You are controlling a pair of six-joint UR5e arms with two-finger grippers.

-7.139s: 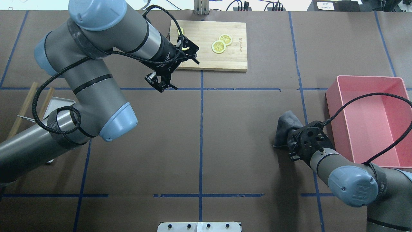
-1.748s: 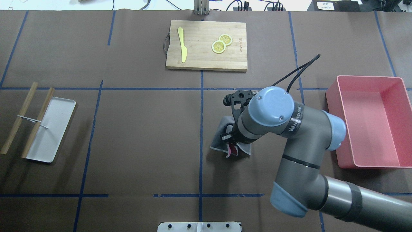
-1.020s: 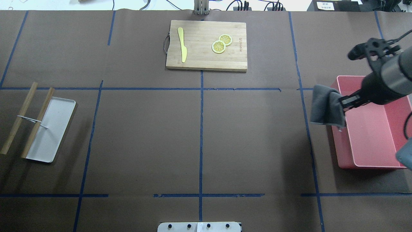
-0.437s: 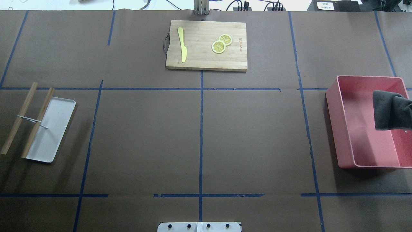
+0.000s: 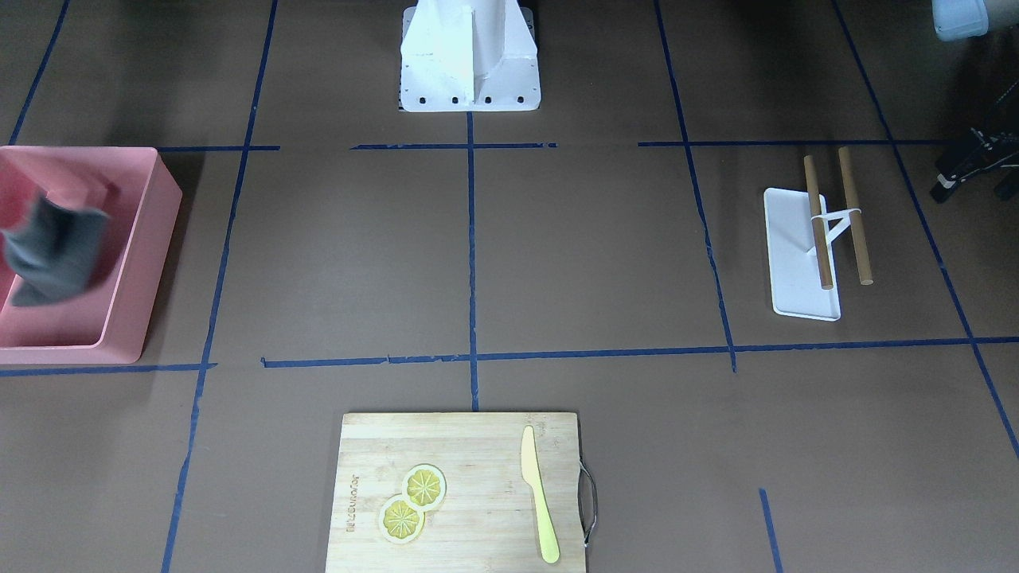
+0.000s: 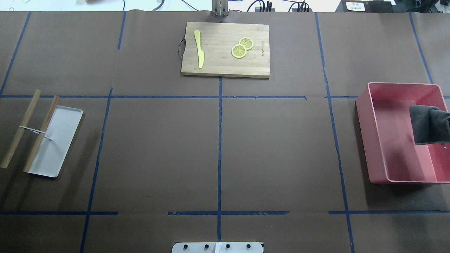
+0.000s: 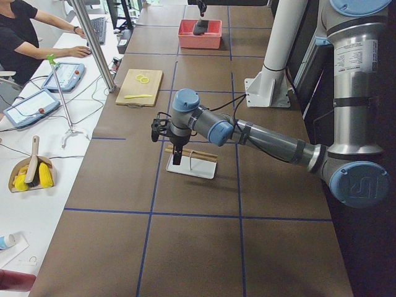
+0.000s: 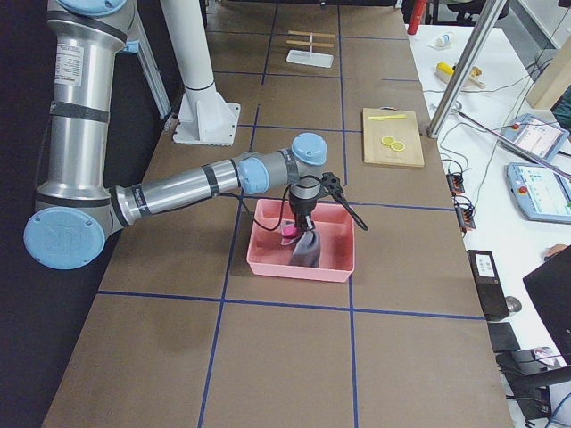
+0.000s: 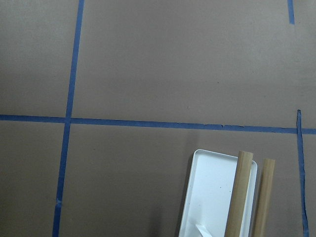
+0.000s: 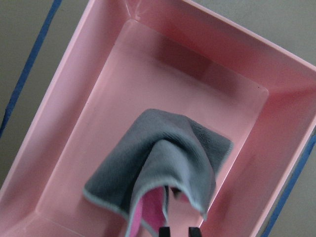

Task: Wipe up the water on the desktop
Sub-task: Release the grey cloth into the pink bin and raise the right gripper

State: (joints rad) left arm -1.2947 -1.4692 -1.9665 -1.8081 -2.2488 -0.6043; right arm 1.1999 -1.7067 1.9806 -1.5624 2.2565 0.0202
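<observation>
The brown desktop with its blue tape grid shows no water that I can make out. A grey cloth is inside the pink bin, clear of its floor, just let go by my right gripper, which is opening. The cloth also shows in the overhead view, the front view and the right side view. My left gripper hovers over the white tray. It is a dark shape at the front view's edge, and I cannot tell whether it is open or shut.
A bamboo cutting board with lemon slices and a yellow knife lies at the far middle. The white tray with two wooden rods sits at the left. A white pillar stands at the near edge.
My right arm carried the grey cloth from the middle of the desktop to over the pink bin, and lately shifted it slightly further in. My left arm withdrew from the cutting board.
</observation>
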